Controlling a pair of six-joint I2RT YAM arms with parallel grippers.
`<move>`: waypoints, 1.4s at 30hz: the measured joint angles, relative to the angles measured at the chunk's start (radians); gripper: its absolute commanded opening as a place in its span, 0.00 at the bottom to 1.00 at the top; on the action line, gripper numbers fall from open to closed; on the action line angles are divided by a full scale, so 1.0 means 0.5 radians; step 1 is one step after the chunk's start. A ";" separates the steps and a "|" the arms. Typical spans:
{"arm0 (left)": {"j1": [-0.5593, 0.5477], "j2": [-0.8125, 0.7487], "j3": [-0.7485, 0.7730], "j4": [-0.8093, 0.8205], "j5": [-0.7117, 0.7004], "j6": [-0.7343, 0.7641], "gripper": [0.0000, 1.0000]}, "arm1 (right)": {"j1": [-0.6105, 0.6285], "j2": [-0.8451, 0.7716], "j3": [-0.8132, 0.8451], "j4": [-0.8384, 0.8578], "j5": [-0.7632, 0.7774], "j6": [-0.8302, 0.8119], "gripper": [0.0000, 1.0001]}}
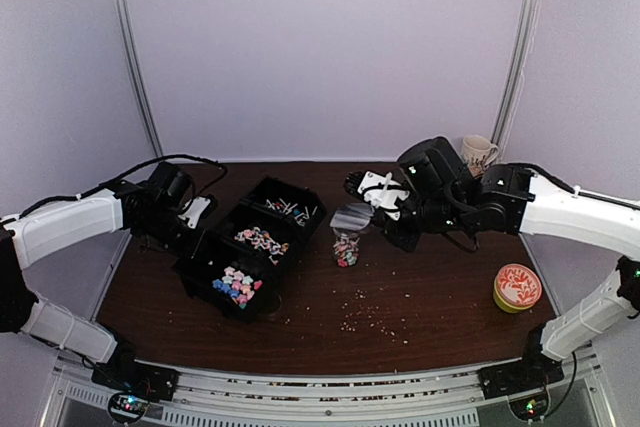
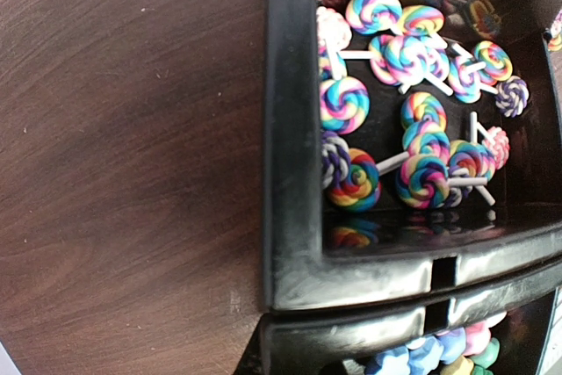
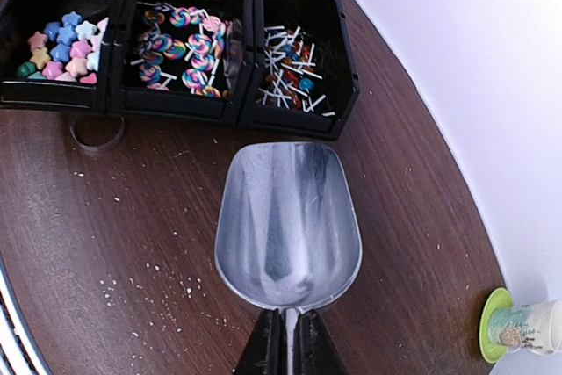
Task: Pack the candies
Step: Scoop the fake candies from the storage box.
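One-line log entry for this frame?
right gripper: holding scoop, empty | left gripper: beside bins, state unclear | cup: some candies

This is a robotics lab test cell: a dark wood-grain table (image 1: 420,287) stands boxed in by plain pale panels (image 1: 320,47) joined at slim metal uprights (image 1: 135,57). Two white-and-black robot arms, the left arm (image 1: 70,227) and the right arm (image 1: 590,212), rise from a ribbed aluminium rail (image 1: 320,394) along the near edge, with black cables (image 1: 175,159) looping off them. The tabletop carries staged props: black sorting bins (image 1: 205,252), a mug (image 1: 478,154) and a small green tin (image 1: 517,287)
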State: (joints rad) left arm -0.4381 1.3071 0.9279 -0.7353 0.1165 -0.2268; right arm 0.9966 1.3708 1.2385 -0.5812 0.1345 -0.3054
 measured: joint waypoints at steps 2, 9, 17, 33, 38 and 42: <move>0.000 0.000 0.000 0.000 0.001 0.000 0.00 | 0.040 0.005 0.017 0.018 -0.015 -0.036 0.00; 0.000 0.000 0.000 0.001 0.015 0.000 0.00 | 0.197 0.294 0.451 -0.127 -0.063 -0.094 0.00; 0.000 -0.001 0.000 0.003 0.040 0.001 0.00 | 0.262 0.879 1.185 -0.519 -0.066 -0.001 0.00; -0.085 -0.132 -0.001 0.045 -0.011 0.058 0.00 | 0.258 1.392 1.757 -0.982 -0.080 0.096 0.00; -0.130 -0.132 -0.002 0.024 -0.088 0.090 0.00 | 0.253 1.520 1.844 -0.984 -0.105 0.102 0.00; -0.143 -0.132 -0.011 -0.015 -0.143 0.105 0.00 | 0.237 1.587 1.846 -0.923 -0.105 0.137 0.00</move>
State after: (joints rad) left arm -0.5098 1.2411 0.9226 -0.7429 0.0448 -0.1741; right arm 1.1152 2.1643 2.1612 -1.0428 0.0818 -0.2371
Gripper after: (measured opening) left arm 0.078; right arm 0.058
